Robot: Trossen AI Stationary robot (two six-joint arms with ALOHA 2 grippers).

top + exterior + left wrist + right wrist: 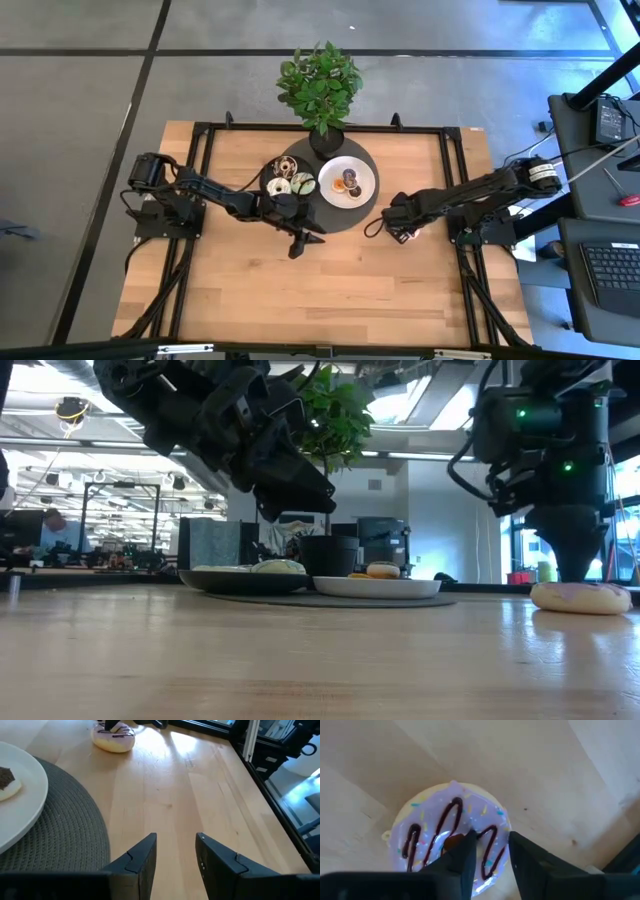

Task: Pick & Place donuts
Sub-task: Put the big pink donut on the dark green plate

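The right gripper (487, 847) fingers straddle one side of the pink donut's (451, 837) ring on the bare table (330, 280), whether pinching I cannot tell. The left gripper (175, 855) fingers stand spread, empty, beside the grey mat (65, 835); the pink donut lies well beyond them.

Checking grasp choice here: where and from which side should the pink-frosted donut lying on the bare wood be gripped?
Probably from straight above, pinching one side of the ring. The pink-frosted donut lies flat on the table, hole up, so one finger can enter the hole and the other go outside the rim. The right end effector is lined up that way.
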